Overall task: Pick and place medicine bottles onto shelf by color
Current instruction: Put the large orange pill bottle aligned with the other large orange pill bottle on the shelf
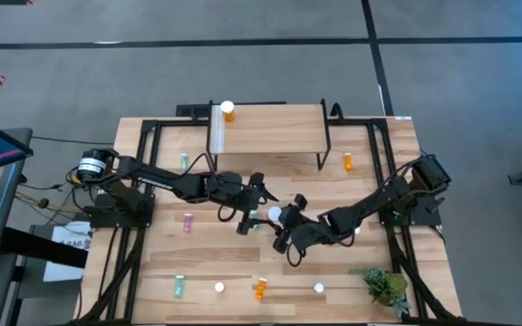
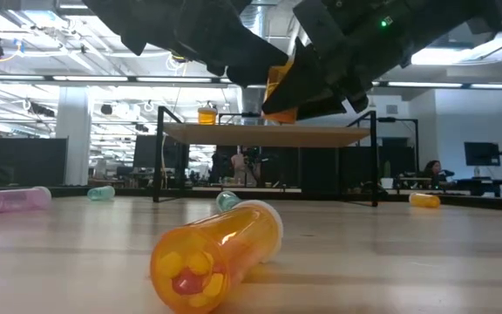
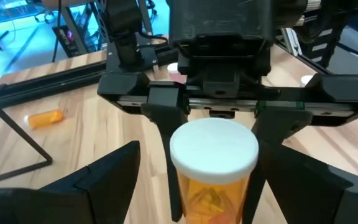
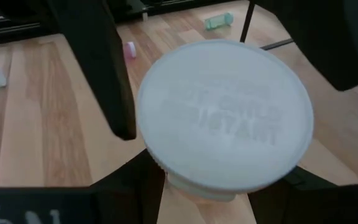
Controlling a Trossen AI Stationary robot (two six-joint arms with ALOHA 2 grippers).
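A wide orange medicine bottle [image 3: 211, 190] with a big white lid [image 1: 275, 215] hangs above the table's middle, with my right gripper [image 1: 282, 226] shut on it. My left gripper [image 1: 253, 206] faces it from the table's left. It is open, and its fingers [image 3: 104, 180] stand on either side of the bottle, apart from it. The shelf [image 1: 270, 129] stands at the far edge on thin black legs. One orange bottle [image 1: 228, 110] stands on its left end. My right gripper pinches the bottle's orange body [image 3: 188, 180] just under the white lid between its two fingers [image 3: 166, 127]. They come slanting down from the table's right. The bottle is lifted clear of the table and tilted, its lid [image 4: 225, 115] facing back toward my right wrist.
Loose bottles lie on the table. At the back are a teal one [image 1: 184, 161] and an orange one [image 1: 348, 161], and a pink one [image 1: 188, 222] lies at the left. Teal [image 1: 178, 288] and orange [image 1: 260, 289] ones lie near the front edge. A green plant [image 1: 386, 286] stands front right.
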